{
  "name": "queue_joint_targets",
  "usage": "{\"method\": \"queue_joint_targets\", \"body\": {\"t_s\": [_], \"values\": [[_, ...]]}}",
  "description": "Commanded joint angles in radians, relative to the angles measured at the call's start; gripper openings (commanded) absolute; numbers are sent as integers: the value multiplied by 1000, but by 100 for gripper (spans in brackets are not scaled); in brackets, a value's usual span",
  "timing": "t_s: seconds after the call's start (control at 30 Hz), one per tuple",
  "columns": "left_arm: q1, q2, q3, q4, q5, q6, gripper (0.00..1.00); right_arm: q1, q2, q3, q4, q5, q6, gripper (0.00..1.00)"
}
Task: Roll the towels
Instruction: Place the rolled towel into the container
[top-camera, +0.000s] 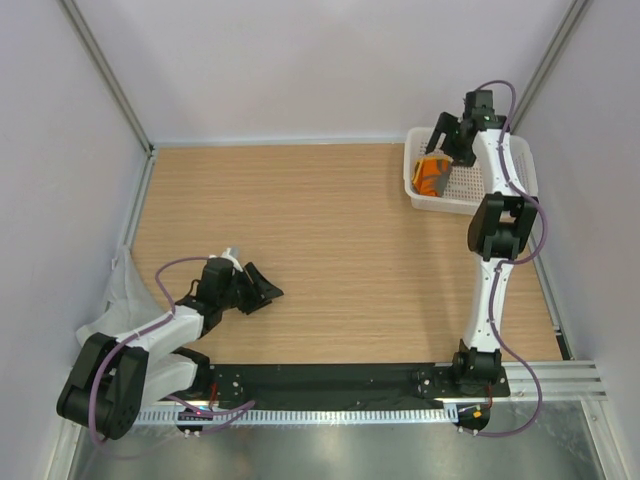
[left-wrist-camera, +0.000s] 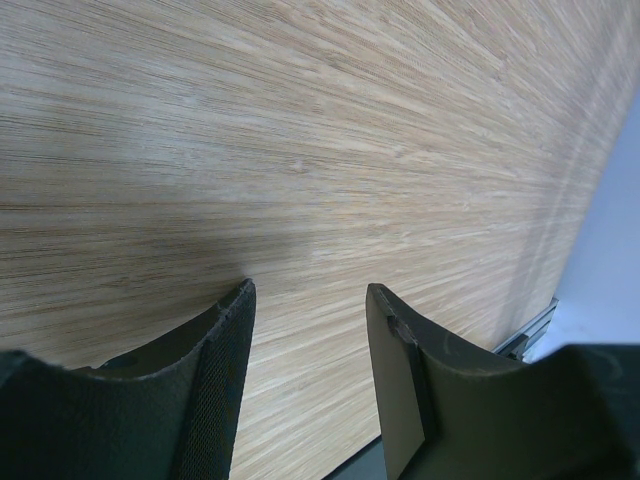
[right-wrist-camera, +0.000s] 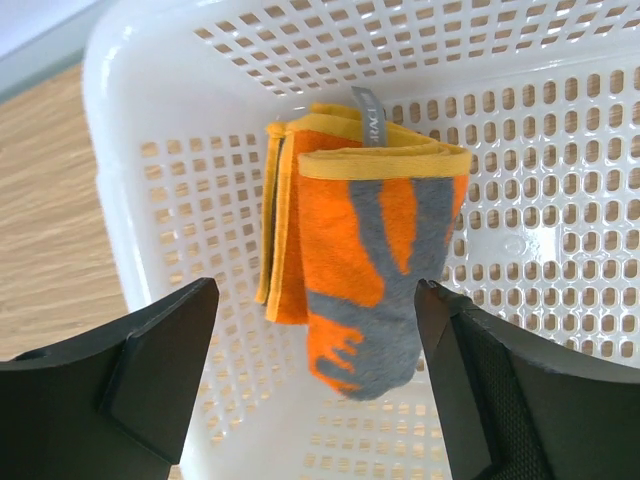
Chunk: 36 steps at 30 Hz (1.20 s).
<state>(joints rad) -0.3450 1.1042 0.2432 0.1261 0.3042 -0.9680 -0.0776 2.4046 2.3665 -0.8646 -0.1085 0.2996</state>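
Orange towel (right-wrist-camera: 360, 270) in wht basket (right-wrist-camera: 150, 90); grey towel (top-camera: 122, 292) far L.

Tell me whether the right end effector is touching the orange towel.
Cannot tell. Right wrist view: the right end effector straddles the orange towel, open; one finger shows basket between, the other's tip overlaps the towel's edge.

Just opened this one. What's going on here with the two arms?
The right gripper hangs open over the white perforated basket at the far right corner of the wooden table. Its fingers stand either side of a rolled orange-and-grey towel that sits inside, and they do not grip it. The left gripper is open and empty, low over bare wood. A light-grey towel lies bunched at the table's left edge, apparently not rolled.
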Motion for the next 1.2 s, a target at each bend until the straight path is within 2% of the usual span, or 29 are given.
{"method": "queue_joint_targets", "body": {"t_s": [0.0,0.03,0.23,0.5,0.67,0.73,0.83,0.87,0.97,1.03,1.07,1.1,1.17], "values": [[-3,25,-16,-83,-68,32,51,7,-59,22,7,21,18,86],[-5,26,-16,-83,-70,32,51,7,-52,22,7,17,21,81],[-5,25,-16,-83,-70,32,51,7,-19,-7,7,13,30,74],[-5,28,-18,-83,-70,32,51,-2,-99,-119,62,144,53,61],[-5,-3,-16,-100,-82,28,43,10,-240,-231,124,121,58,61],[-8,-55,-16,-123,-108,15,43,16,-289,-274,128,122,50,64],[-9,-134,48,-270,-161,23,43,32,-399,-312,116,121,50,68],[-11,-154,76,-314,-178,29,43,39,-429,-326,119,71,52,68],[-11,-253,212,-538,-255,63,44,111,-539,-388,128,70,41,71],[-11,-300,327,-642,-342,75,52,194,-587,-423,124,64,39,72],[-9,-306,365,-698,-446,78,55,226,-599,-432,118,53,47,72],[-9,-310,401,-809,-491,81,58,277,-613,-459,118,26,53,72],[-8,-299,500,-906,-594,88,67,340,-634,-504,128,18,78,72]]}}
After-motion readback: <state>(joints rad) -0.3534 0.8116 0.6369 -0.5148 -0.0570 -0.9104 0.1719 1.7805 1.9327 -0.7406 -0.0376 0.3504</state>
